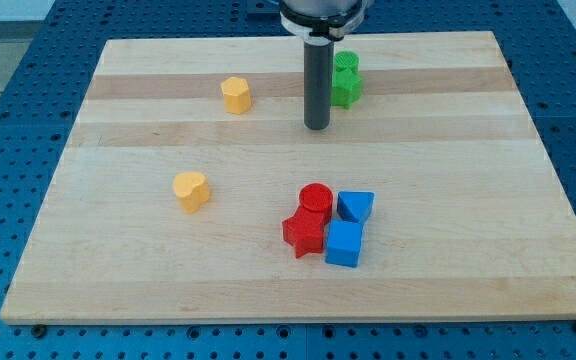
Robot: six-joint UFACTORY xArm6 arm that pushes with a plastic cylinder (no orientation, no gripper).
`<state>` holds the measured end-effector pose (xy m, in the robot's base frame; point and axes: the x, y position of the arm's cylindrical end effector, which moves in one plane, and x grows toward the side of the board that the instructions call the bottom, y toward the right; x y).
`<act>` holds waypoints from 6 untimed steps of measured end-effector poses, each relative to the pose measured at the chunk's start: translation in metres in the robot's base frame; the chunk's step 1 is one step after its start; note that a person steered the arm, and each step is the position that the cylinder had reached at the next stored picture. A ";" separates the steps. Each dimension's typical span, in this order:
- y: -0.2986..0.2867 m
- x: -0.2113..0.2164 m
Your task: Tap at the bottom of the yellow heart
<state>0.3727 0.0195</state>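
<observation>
Yellow heart (191, 190) sits bench (448, 270) left-middle, well apart from my tip (316, 127). Tool just bare rod, holding nothing. Heart looks light, rigid, slidey; I'd nudge bottom edge gently.

The yellow heart (192, 190) lies flat on the wooden board, in the left half of the view and a little below mid-height, with its two lobes turned toward the view's right and top and its narrower end toward the view's left and bottom. It is a small, thick block with a lighter orange-yellow top face and darker shaded sides, standing alone with bare wood all round it. It sits well apart from my tip (316, 127), which rests on the board above and to the view's right of it.
</observation>
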 end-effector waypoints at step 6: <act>-0.159 0.167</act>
